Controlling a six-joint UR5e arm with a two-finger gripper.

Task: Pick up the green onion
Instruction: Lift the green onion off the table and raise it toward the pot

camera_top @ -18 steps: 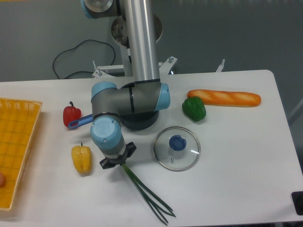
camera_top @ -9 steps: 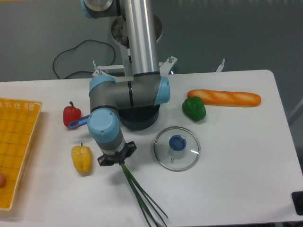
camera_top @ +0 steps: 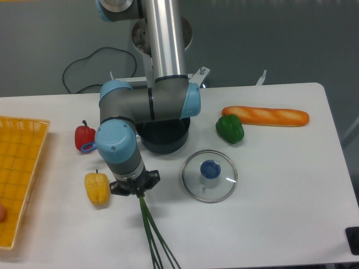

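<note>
Lifting step in hand: gripper closed on upper end of green onion, stalk end hidden under wrist, dark leaves trailing down toward front edge of worktop. Whether leaf tips touch surface, cannot tell. Judgement: raise straight and slow, thin stalk slips easily; keep clear of yellow pepper just left and glass lid right.

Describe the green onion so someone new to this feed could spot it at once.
Find the gripper at the table's front, beside the yellow pepper. The green onion hangs from it toward the front edge: thin dark green leaves, unlike the chunky peppers.
</note>
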